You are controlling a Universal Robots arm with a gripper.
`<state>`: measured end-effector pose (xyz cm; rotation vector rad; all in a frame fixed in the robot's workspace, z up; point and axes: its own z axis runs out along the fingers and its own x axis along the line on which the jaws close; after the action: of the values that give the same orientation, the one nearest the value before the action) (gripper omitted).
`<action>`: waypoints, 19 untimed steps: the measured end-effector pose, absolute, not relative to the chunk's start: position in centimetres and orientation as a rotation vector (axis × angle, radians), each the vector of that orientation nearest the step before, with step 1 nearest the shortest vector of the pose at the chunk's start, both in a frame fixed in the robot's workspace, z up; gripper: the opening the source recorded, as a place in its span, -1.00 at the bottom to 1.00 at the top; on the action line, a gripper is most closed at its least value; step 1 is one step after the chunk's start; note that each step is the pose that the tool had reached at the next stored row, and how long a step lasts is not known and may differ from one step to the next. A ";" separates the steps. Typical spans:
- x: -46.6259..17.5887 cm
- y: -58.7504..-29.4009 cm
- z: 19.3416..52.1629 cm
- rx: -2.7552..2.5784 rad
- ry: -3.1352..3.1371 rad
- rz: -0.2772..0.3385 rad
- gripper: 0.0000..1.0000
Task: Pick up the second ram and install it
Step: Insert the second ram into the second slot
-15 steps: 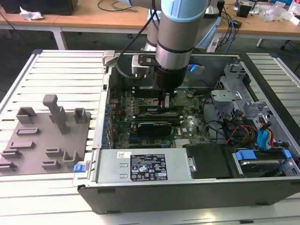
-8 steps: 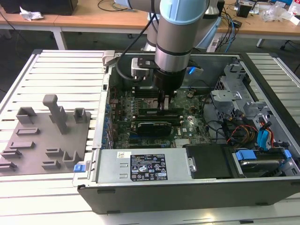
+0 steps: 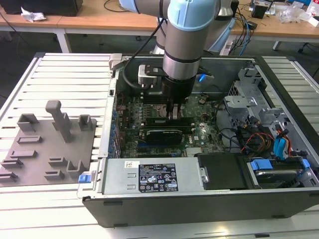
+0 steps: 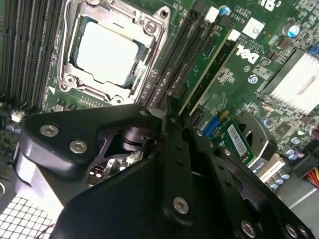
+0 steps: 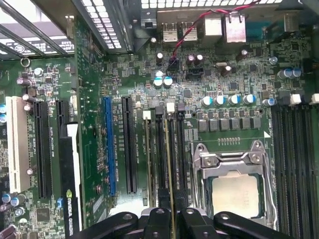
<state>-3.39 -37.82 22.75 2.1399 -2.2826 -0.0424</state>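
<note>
In the first wrist view the second ram [image 5: 169, 164] is a thin green stick seen edge-on, standing in line with a black motherboard slot just beside the processor socket [image 5: 234, 191]. My gripper [image 5: 172, 224] is shut on its middle, one black finger on each side. I cannot tell whether the stick is fully seated. Another green stick [image 5: 148, 159] stands in a slot two rows over, with a white clip at its far end. In the exterior view my gripper [image 3: 172, 115] reaches straight down into the open computer case onto the motherboard. The second wrist view shows my gripper [image 4: 168, 107] at the slots beside the socket [image 4: 107, 52].
A grey fixture tray [image 3: 50, 144] lies on the slatted table at the exterior view's left, outside the case. The case's metal wall [image 3: 149, 179], drive bays and cable bundles [image 3: 269, 139] ring the motherboard. A blue slot [image 5: 107, 149] and more black slots [image 5: 294, 169] flank the work area.
</note>
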 end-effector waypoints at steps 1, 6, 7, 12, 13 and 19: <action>-3.5 -37.8 22.6 2.139 -2.282 -0.041 -0.72; -3.6 -37.3 22.1 2.118 -2.300 -0.040 -0.72; -3.6 -37.3 22.0 2.112 -2.306 -0.040 -0.72; -3.6 -37.3 21.9 2.122 -2.297 -0.040 -0.72; -3.6 -37.3 21.9 2.123 -2.296 -0.040 -0.72; -3.6 -37.2 21.5 2.131 -2.289 -0.040 -0.72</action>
<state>-3.57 -37.23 21.50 2.1306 -2.2889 -0.0395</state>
